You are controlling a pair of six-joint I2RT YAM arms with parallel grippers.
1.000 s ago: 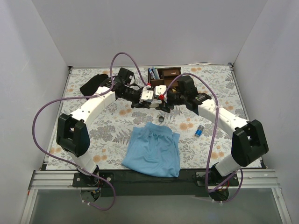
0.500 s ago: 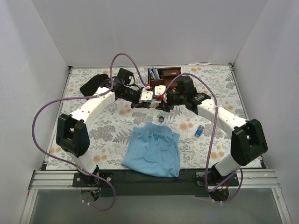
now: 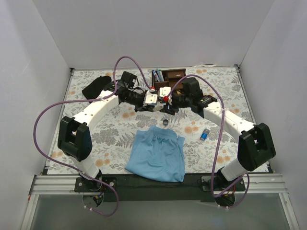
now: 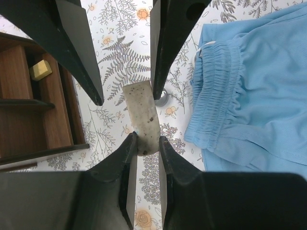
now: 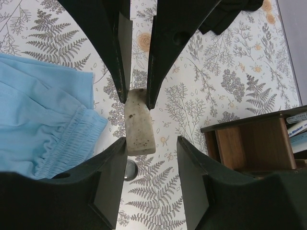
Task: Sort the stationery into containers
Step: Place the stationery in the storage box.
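Note:
My left gripper is shut on one end of a tan speckled eraser block and holds it above the table. My right gripper is open, its jaws on either side of the block's other end; its left finger is touching or almost touching the block. The two grippers meet just in front of the dark brown organizer. In the top view the left gripper faces the right gripper. A small dark ring and a mostly blue cylinder lie on the table.
A light blue cloth lies at the near centre and a black cloth at the far left. Pens stand in the organizer's left slot, and a small tan block sits on one of its shelves.
Almost nothing; both grippers have stayed together at the eraser block, shifting only slightly.

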